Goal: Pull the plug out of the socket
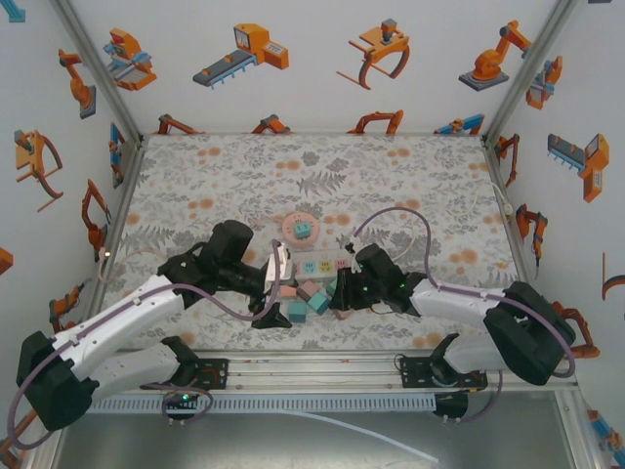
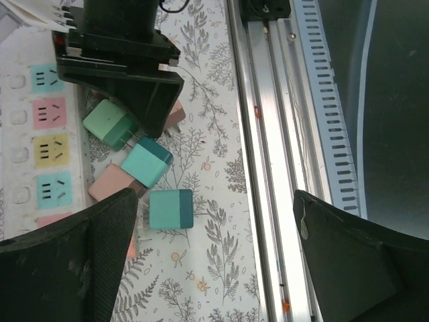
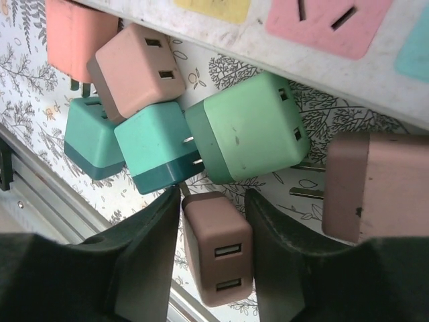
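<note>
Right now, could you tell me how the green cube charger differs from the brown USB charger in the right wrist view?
The green cube charger is bigger and squarer; the brown USB charger is slimmer. The green one shows two slots, the brown one two USB ports. The brown one lies between the fingers of the right gripper; the green one beyond them. Both lie unplugged on the table.

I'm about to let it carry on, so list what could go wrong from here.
1. The brown plug sits between the right gripper's fingers, close to the green plug; any move may shove that one.
2. The green plug and its neighbours crowd the strip, so the fingers could snag one.
3. The left gripper hangs open above a teal plug near the rail; a nudge might push it there.
</note>
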You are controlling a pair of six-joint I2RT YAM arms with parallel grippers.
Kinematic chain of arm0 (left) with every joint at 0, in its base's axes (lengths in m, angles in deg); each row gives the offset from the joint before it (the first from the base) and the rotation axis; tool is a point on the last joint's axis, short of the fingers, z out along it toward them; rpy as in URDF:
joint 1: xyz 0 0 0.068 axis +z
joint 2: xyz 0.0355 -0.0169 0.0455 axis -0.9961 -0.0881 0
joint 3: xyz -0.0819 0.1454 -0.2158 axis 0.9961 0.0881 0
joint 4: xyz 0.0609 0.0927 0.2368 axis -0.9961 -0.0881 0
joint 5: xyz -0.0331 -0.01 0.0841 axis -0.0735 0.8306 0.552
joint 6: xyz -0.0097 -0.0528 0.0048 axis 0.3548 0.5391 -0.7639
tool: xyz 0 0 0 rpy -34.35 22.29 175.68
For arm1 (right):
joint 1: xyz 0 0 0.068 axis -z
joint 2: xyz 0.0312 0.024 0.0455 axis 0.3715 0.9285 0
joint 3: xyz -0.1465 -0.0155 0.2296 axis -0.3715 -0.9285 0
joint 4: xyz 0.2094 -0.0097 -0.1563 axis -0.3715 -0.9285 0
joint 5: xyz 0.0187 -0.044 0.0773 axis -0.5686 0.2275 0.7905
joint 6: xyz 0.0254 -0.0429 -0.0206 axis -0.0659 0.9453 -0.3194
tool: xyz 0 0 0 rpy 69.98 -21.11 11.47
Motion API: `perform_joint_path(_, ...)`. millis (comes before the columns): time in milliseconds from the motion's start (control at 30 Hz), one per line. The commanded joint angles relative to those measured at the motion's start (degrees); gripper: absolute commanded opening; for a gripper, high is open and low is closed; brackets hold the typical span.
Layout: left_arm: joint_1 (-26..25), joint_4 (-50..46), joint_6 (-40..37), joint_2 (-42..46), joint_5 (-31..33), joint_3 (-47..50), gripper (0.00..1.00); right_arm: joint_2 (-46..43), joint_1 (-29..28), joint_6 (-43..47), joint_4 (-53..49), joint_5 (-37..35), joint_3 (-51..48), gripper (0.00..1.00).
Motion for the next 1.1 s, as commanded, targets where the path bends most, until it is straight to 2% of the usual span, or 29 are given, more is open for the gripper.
perform_joint_path(0, -0.9, -1.7, -2.7, -0.7, -0.8, 0.6, 0.91, -1.2, -0.2, 1.4, -4.7, -7.5, -0.2, 0.47)
perform_joint_path(233, -2.3, 0.9, -0.4, -2.0, 2.7, 1.1, 0.94, -8.3, -0.2, 4.1, -13.0, -12.1, 3.6, 0.50)
perform_joint_path(400, -2.3, 16.5, 8.8, 0.5, 7.3, 5.6, 0.95, -13.2, -0.2, 10.6, -18.0, -17.8, 11.3, 0.51)
perform_joint_path(533, -2.1, 24.4, 17.0, 1.6, 15.1, 7.0, 0.98, -11.8, -0.1, 16.9, -14.9, -23.9, 17.4, 0.53)
perform_joint_path(767, -1.2, 22.2, 27.0, 2.4, 32.2, 4.4, 0.97, -6.8, -0.1, 26.4, -2.8, -27.7, 25.1, 0.53)
perform_joint_path(933, 4.4, 23.9, 42.7, 1.9, 40.8, 2.1, 0.97, -3.1, -0.1, 30.6, 6.3, -33.0, 28.2, 0.56)
perform_joint_path(1000, 8.1, 22.8, 50.6, 0.2, 44.6, 0.4, 0.97, -0.7, -0.1, 29.1, 6.0, -38.9, 30.9, 0.56)
perform_joint_path(1067, 11.4, 19.3, 57.4, -2.3, 50.9, -2.3, 0.97, 2.4, -0.1, 23.9, 2.6, -46.6, 35.0, 0.56)
